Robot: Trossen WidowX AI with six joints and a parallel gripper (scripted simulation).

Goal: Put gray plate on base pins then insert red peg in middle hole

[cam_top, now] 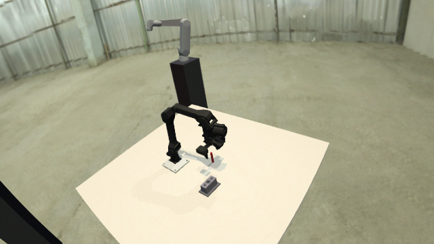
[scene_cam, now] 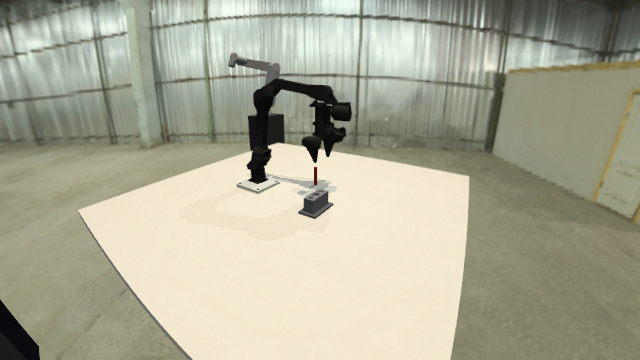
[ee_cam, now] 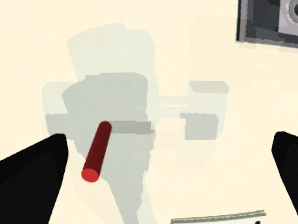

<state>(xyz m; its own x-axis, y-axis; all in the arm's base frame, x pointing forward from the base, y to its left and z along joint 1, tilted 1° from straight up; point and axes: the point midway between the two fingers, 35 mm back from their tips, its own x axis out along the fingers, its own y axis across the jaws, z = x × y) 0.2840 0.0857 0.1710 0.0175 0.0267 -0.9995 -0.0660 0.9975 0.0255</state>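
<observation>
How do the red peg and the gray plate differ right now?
Shape: the red peg is a slim cylinder; the gray plate is a flat block with holes.
Pose: the peg stands upright on the table; the plate lies flat on its base.
Place: the peg is below the open gripper; the plate is off to one side of it.
Shared: neither is held.

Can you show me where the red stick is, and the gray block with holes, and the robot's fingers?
red peg [ee_cam: 96,152], wrist view, middle of its shaft.
gray plate [cam_top: 209,184], top view, its upper face with the holes.
gripper [scene_cam: 320,153], exterior view, between the two open, empty fingers [scene_cam: 313,149].
</observation>
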